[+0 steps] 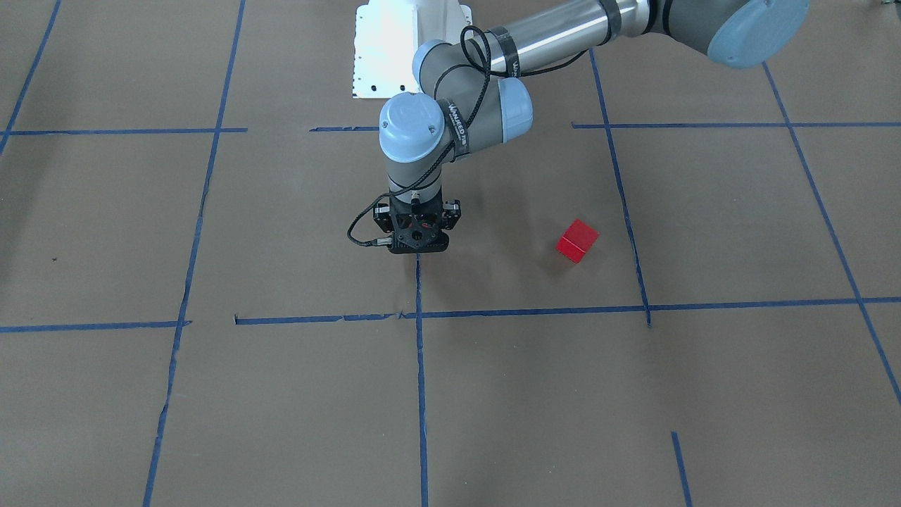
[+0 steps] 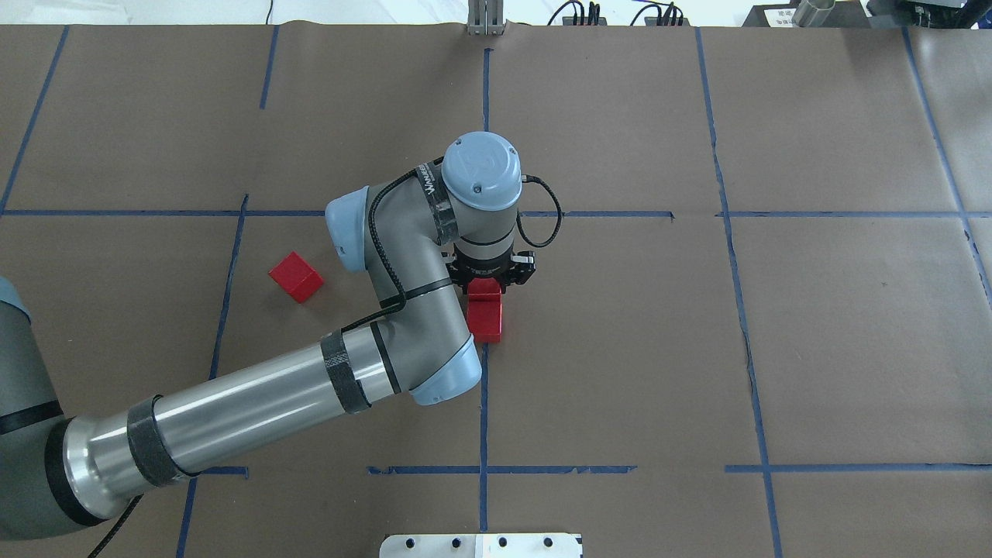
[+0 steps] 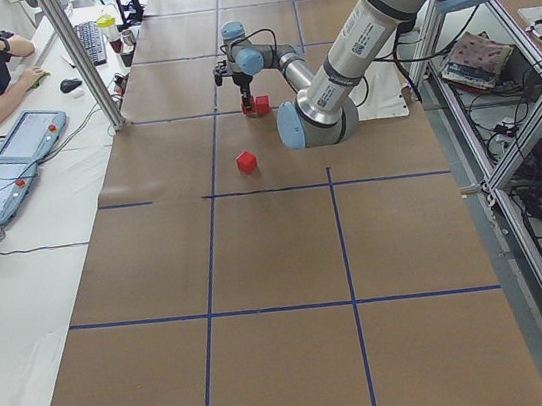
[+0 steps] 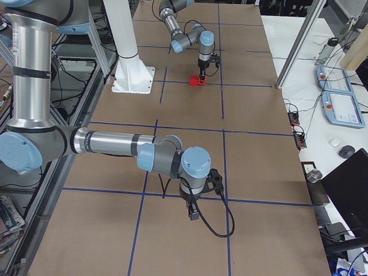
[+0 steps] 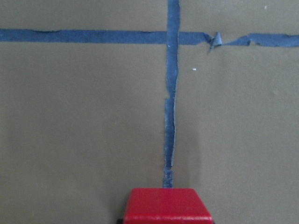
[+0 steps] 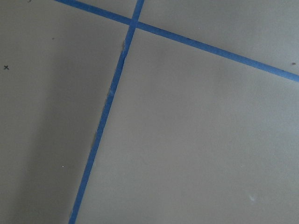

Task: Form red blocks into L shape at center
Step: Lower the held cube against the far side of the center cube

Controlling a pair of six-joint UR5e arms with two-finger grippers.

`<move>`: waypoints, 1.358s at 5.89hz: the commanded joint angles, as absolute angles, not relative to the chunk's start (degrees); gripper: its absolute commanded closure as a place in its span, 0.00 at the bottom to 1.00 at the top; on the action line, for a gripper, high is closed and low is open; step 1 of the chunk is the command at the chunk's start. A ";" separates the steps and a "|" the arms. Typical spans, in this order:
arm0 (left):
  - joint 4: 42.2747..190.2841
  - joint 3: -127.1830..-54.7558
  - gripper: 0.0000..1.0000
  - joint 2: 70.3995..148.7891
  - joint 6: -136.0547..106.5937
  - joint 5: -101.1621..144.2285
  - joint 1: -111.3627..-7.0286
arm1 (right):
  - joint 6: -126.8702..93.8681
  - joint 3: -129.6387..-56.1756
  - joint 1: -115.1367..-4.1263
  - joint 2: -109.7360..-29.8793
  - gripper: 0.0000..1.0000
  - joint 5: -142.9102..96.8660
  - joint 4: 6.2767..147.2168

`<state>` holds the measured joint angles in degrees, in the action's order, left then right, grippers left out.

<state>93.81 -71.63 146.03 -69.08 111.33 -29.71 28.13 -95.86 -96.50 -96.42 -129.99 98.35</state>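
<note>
loose red block (image 2: 295, 277): nearest the table's left end, in the left half of the center (image 2: 612, 349), askew, well apart from the others.
handling: likely light, rigid, matte; best pinched across two opposite flat faces.
paired red blocks (image 2: 486, 319): touching, in a row on the tape line (image 5: 172, 116).
left gripper (image 1: 418, 236): directly over the pair's far block; clamped on it.
right gripper (image 4: 198, 210): farthest off, above bare paper (image 6: 187, 140); state unreadable.

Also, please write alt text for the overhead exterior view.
The left arm's tool sits over the farther of two touching red blocks on the central blue tape line. A third red block lies apart, to their left.
</note>
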 commanded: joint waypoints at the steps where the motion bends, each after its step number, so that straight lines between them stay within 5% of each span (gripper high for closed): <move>1: 94.57 -71.63 0.77 145.90 -69.08 111.09 -29.45 | 28.12 -95.80 -96.50 -96.42 0.00 -129.99 98.35; 8: 96.15 -71.72 0.76 145.28 -69.69 109.16 -29.18 | 28.12 -95.98 -96.50 -96.42 0.00 -129.90 98.35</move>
<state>96.16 -71.66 145.14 -69.23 109.16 -29.18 28.12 -95.97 -96.50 -96.41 -129.92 98.35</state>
